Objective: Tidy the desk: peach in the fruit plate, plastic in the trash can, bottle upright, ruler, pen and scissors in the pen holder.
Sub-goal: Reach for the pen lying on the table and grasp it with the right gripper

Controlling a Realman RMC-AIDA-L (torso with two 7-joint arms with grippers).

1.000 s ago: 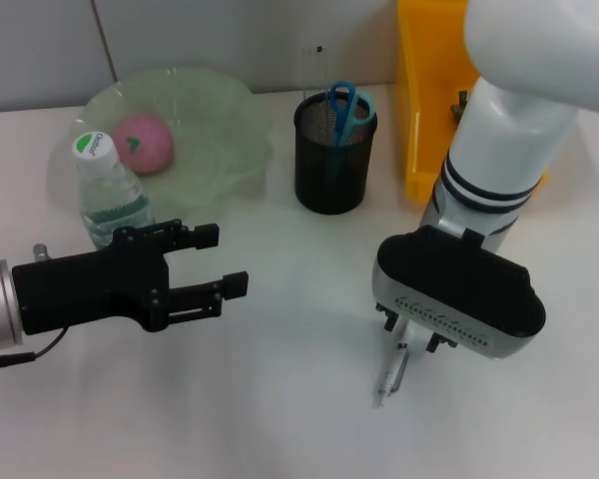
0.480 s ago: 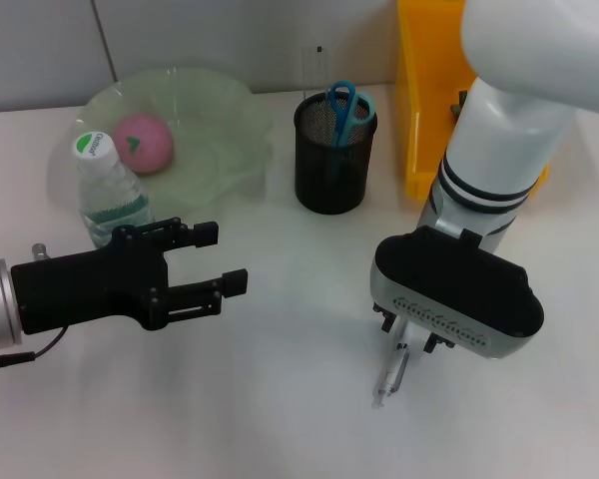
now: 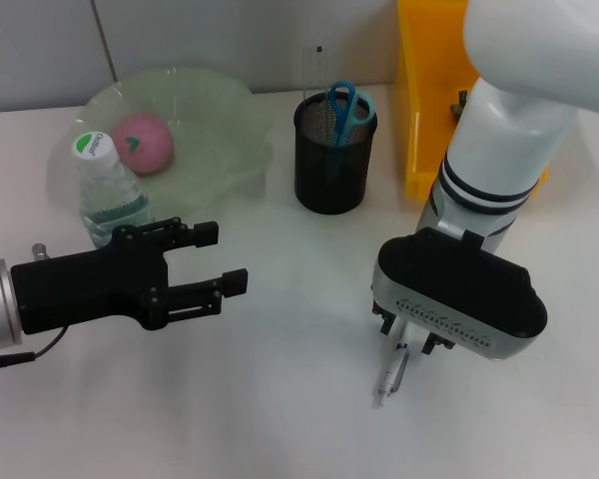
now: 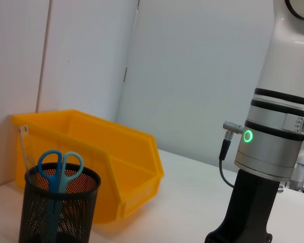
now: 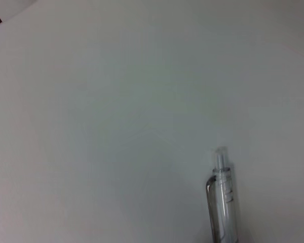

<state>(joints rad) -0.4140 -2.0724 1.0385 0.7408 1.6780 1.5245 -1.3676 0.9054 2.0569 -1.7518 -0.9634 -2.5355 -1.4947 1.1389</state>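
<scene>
Clear plastic pen (image 5: 222, 202); black mesh holder (image 3: 331, 152)

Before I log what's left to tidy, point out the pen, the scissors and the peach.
pen (image 3: 389, 378), head view, clear barrel below the right tool.
scissors (image 3: 341, 104), head view, blue handles.
peach (image 3: 143, 143), head view, pink middle.

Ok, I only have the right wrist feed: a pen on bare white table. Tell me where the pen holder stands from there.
Observer: The head view shows the pen holder farther back on the table than the right claw, toward the robot's left and beside the yellow bin. The pen lies right under that claw.
Operator: Report what's in the holder.
Observer: Blue-handled scissors and a clear ruler, both standing upright.
Operator: Give me the left arm.
Observer: The left claw hovers open over the table near the upright bottle, holding nothing.
</scene>
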